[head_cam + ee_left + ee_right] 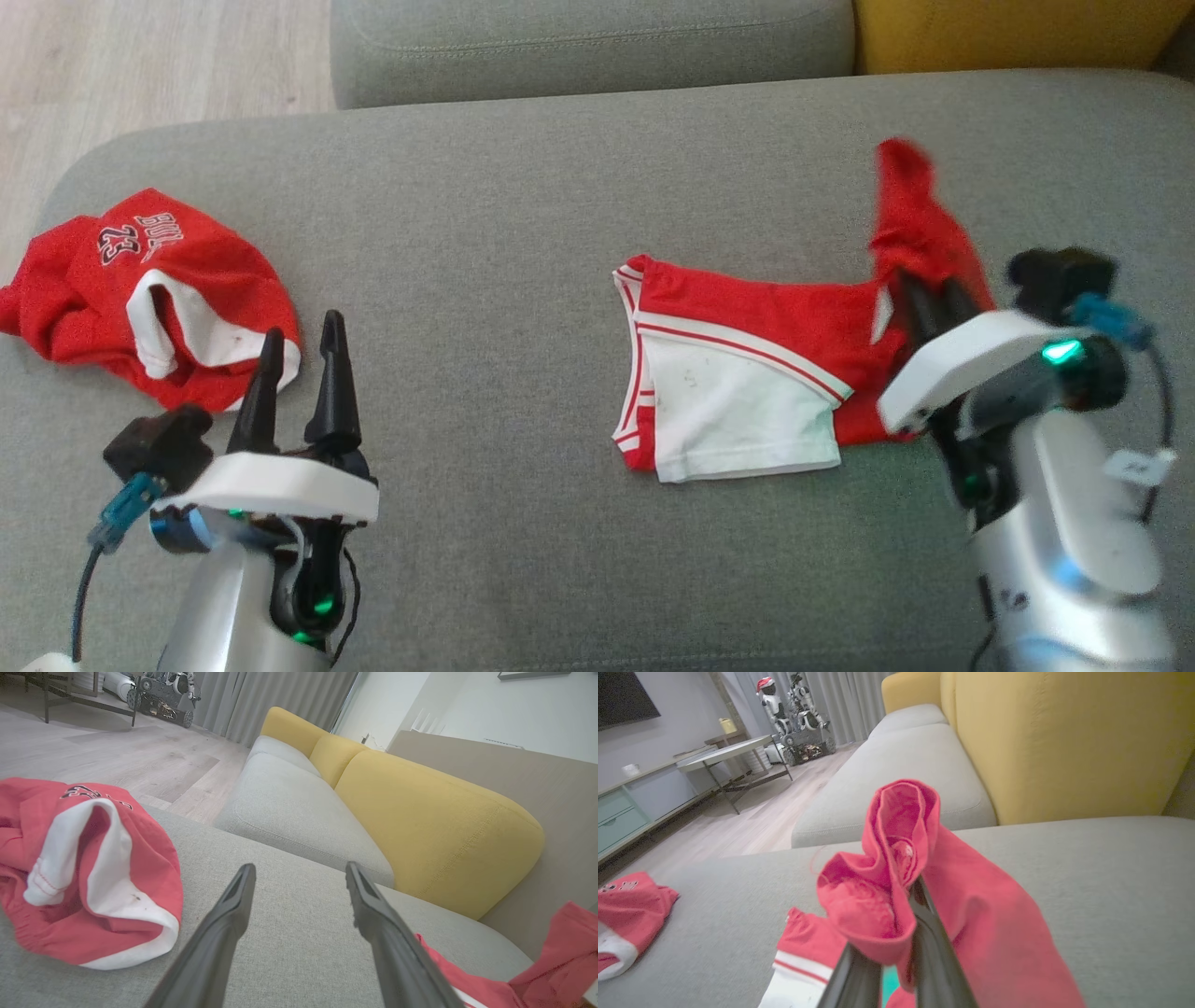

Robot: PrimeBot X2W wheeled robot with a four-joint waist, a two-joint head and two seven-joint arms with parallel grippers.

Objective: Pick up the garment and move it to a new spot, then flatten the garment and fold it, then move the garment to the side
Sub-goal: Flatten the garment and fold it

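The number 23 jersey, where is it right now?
In the head view the jersey lies crumpled at the far left of the grey sofa seat, just beyond the open left gripper.

Head camera looks down on the grey fabric sofa seat point(523, 233); both wrist cameras skim low over it, facing its yellow upholstered backrest point(420, 826).

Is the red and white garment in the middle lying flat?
Partly. The garment has a red end bunched and lifted in the right gripper; its white part lies spread on the cushion.
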